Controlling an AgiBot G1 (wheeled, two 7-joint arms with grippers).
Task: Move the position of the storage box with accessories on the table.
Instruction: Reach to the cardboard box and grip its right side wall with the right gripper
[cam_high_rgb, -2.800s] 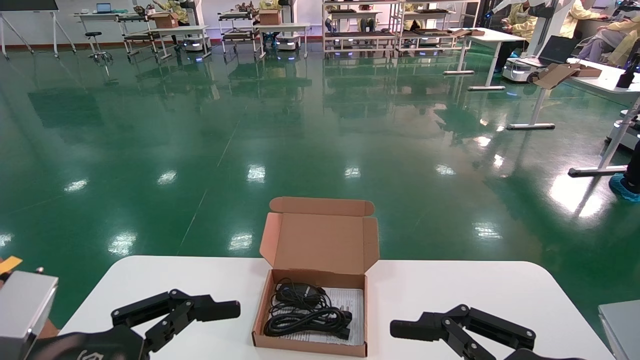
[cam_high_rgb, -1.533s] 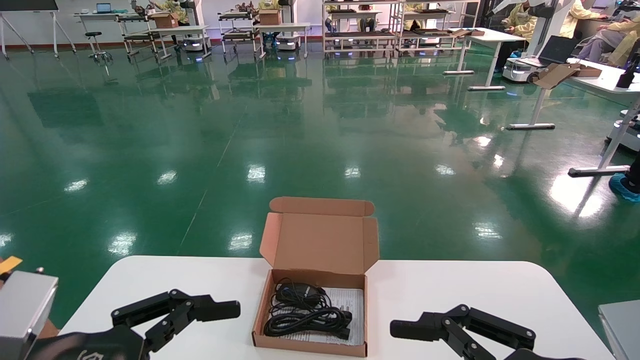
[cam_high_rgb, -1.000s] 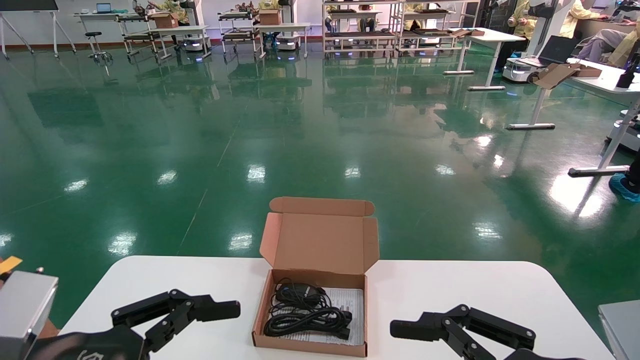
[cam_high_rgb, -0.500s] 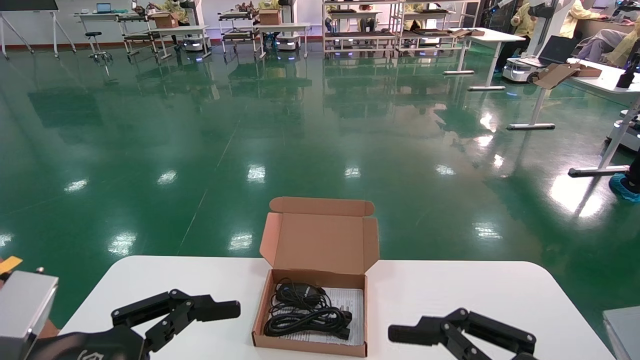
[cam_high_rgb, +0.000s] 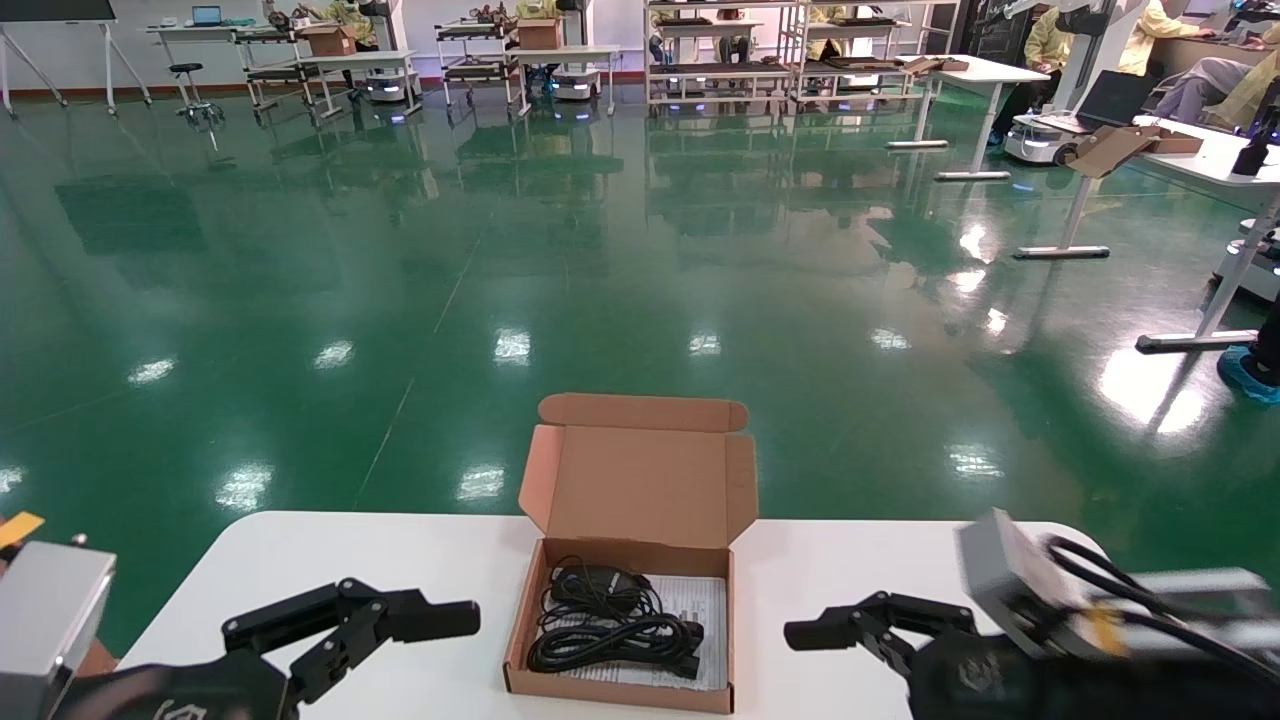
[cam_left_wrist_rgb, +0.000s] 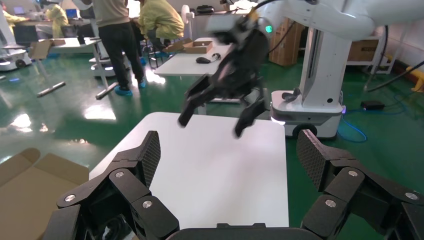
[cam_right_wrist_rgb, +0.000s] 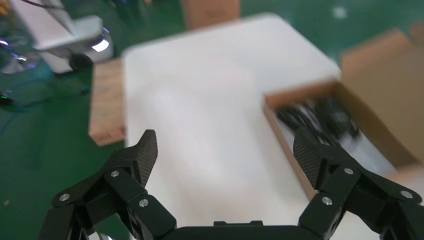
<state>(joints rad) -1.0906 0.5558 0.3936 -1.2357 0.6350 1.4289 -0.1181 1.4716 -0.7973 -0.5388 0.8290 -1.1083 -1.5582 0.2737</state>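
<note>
The storage box (cam_high_rgb: 522, 640) sits open at the middle of the white table's far edge, its lid (cam_high_rgb: 645, 490) standing up at the back. Inside lie the accessories: coiled black cables (cam_high_rgb: 610, 632) on a white printed sheet (cam_high_rgb: 695, 600). My left gripper (cam_high_rgb: 400, 650) is held open above the table to the left of the box, nothing between its fingers (cam_left_wrist_rgb: 150, 152). To the right of the box my right gripper (cam_high_rgb: 850, 640) is raised off the table and open. In the right wrist view the box wall (cam_right_wrist_rgb: 285, 122) and the cables (cam_right_wrist_rgb: 320, 114) lie just beyond one of its pads (cam_right_wrist_rgb: 306, 152).
The table's rounded far corners and its right edge (cam_left_wrist_rgb: 285, 165) border green floor. A brown cardboard piece (cam_right_wrist_rgb: 106, 107) lies beside the table on my left. A white robot base (cam_left_wrist_rgb: 320, 107) stands past the right end. The open box lies between my grippers.
My right arm has lowered and turned, its wrist now over the table's right part and its gripper slightly nearer the box. Left arm and box are unmoved.
</note>
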